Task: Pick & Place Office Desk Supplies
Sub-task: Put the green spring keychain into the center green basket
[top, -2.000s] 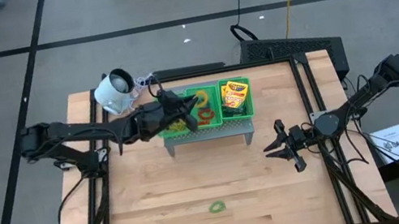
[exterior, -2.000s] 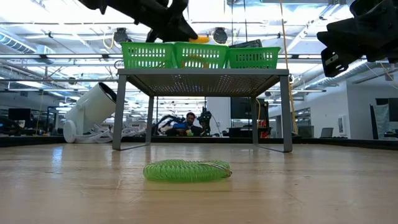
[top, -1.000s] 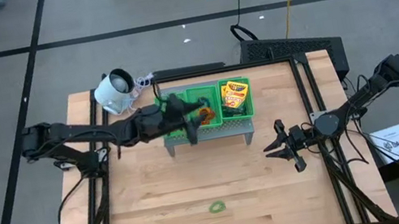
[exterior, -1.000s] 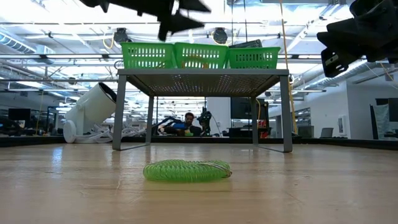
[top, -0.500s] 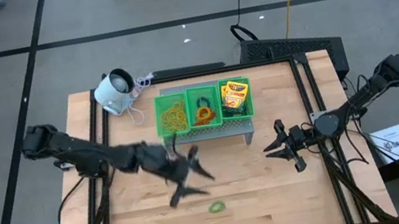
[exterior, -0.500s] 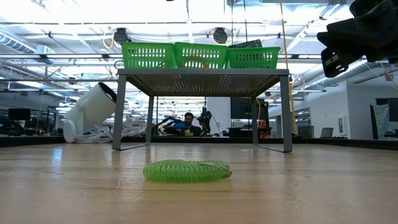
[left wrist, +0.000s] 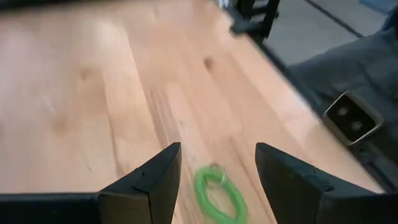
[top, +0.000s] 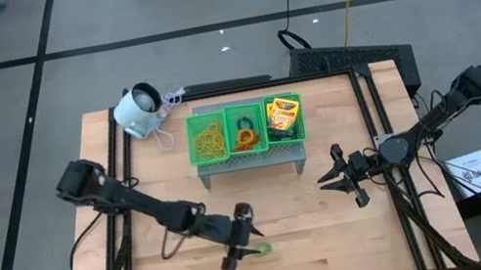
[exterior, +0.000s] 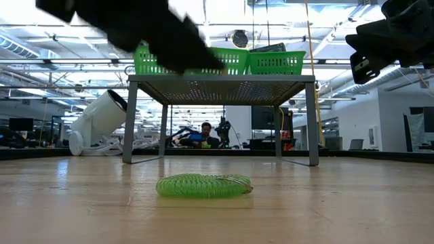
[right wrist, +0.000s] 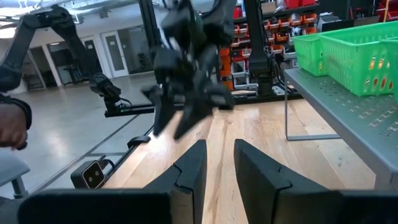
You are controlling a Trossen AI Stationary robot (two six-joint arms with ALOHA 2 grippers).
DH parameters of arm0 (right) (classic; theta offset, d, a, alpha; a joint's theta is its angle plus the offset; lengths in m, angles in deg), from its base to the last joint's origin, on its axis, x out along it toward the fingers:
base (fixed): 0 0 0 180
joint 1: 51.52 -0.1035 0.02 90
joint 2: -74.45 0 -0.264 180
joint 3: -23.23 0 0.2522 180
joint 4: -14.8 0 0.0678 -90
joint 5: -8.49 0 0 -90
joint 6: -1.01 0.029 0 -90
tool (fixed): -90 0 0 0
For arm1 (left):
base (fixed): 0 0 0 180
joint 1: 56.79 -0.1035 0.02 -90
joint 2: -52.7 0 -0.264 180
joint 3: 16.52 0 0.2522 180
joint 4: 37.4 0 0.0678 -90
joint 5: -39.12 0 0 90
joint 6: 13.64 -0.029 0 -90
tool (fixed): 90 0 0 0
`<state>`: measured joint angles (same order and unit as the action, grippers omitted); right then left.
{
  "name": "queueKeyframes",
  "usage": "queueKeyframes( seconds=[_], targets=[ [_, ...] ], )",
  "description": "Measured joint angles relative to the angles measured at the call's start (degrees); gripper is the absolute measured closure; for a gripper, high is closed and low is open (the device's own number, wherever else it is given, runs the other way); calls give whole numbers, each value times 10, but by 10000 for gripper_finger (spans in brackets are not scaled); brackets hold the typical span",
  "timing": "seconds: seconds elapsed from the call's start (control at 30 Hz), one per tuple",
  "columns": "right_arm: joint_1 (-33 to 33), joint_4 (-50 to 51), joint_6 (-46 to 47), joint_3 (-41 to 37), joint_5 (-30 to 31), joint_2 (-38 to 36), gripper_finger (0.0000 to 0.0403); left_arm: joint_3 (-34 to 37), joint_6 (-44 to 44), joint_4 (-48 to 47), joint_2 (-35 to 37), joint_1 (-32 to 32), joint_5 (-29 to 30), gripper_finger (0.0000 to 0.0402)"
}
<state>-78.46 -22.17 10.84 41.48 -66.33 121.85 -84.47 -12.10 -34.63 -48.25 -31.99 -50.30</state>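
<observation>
Near the table's front edge, the left gripper [top: 237,237] hovers half open just beside the small green coiled plastic ring [top: 261,249]; right gripper [top: 339,178] waits narrow, empty.

Overhead cam looks straight down on whole worktop [top: 333,208]. Low cam sits at worktop level, facing room. Left wrist cam close above green ring [left wrist: 217,198], which overhead and low cams share.

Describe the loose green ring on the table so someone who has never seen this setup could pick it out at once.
Start at the wooden table and go to its near edge, well away from the green tray on its grey stand at the back. There the green coiled ring lies flat on bare wood, just ahead of the left tool, whose fingers are spread. It is the only supply lying loose; the others sit in the tray.
</observation>
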Motion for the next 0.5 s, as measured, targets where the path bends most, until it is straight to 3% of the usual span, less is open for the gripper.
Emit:
queueKeyframes(
  seconds=[0.27,0.5],
  targets=[
    [0,0,0,0,0,0,332,0,84,3,-91,0,40,185],
    [0,0,0,0,0,0,332,0,113,11,-122,2,28,185]
  ],
)
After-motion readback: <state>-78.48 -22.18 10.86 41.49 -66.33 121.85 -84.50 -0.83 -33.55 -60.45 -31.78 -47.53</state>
